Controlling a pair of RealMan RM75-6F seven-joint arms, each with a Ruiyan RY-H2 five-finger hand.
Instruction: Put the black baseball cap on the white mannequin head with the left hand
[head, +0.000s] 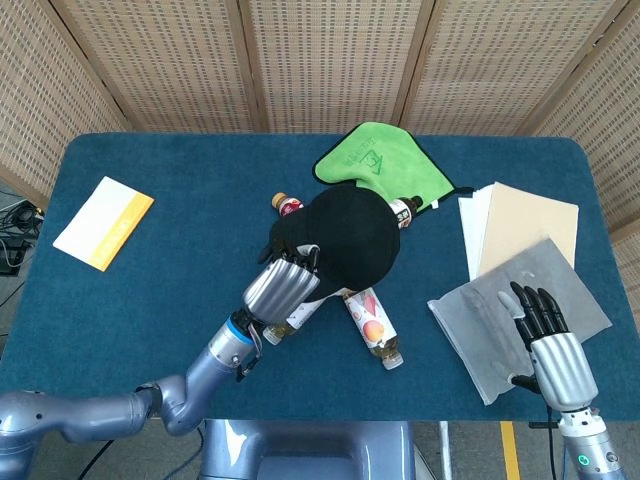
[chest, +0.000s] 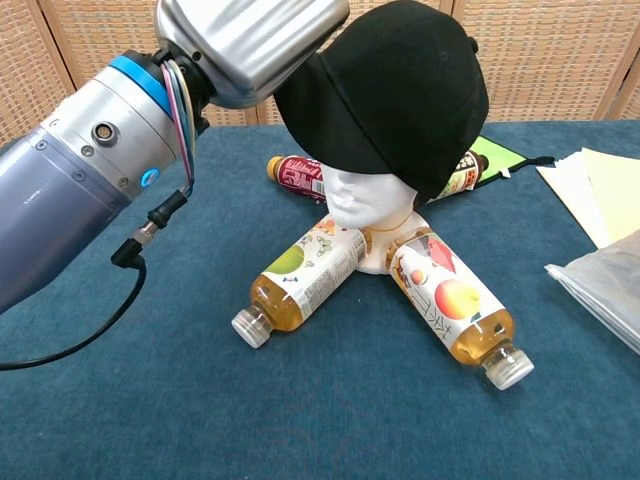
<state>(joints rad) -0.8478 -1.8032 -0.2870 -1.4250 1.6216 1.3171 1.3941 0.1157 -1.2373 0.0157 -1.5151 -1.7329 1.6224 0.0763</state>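
The black baseball cap (head: 342, 239) (chest: 400, 95) sits over the top of the white mannequin head (chest: 365, 205), tilted, with the face showing below its brim in the chest view. My left hand (head: 283, 283) (chest: 245, 40) grips the cap's brim from the near left side. In the head view the cap hides the mannequin head. My right hand (head: 548, 338) hovers with fingers extended above a grey sheet at the lower right, holding nothing.
Two juice bottles (chest: 297, 277) (chest: 452, 305) lean against the mannequin's base, and more bottles (chest: 296, 175) lie behind it. A green cloth (head: 380, 165) lies at the back. Beige paper (head: 525, 232) and a grey sheet (head: 495, 320) lie right; a yellow-white booklet (head: 103, 222) lies left.
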